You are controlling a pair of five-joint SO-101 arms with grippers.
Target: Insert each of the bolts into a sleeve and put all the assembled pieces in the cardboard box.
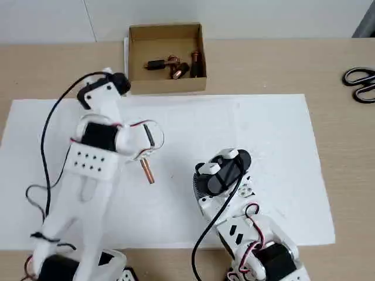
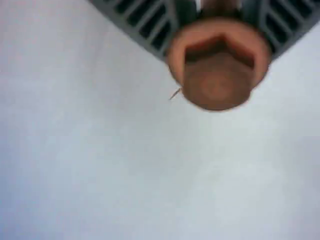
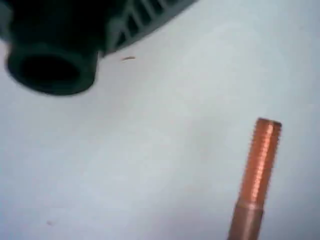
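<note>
Apart — bolt (image 1: 147, 171) and sleeve (image 3: 50, 66).

The bolt (image 1: 147, 171) was seen to be of copper-coloured metal, finely threaded toward the tip, faintly shiny, and smooth on its hexagonal head. The sleeve (image 3: 50, 70) was made of a black, matt material, plastic by its look. The cardboard box (image 1: 167, 86) was of brown, matt card. A smooth, matt white paper sheet (image 1: 263, 134) was laid just in front of the cardboard box, over a pale wood-grain table (image 1: 293, 64). The arm shells (image 1: 94, 164) were moulded in white, slightly glossy plastic.
</note>
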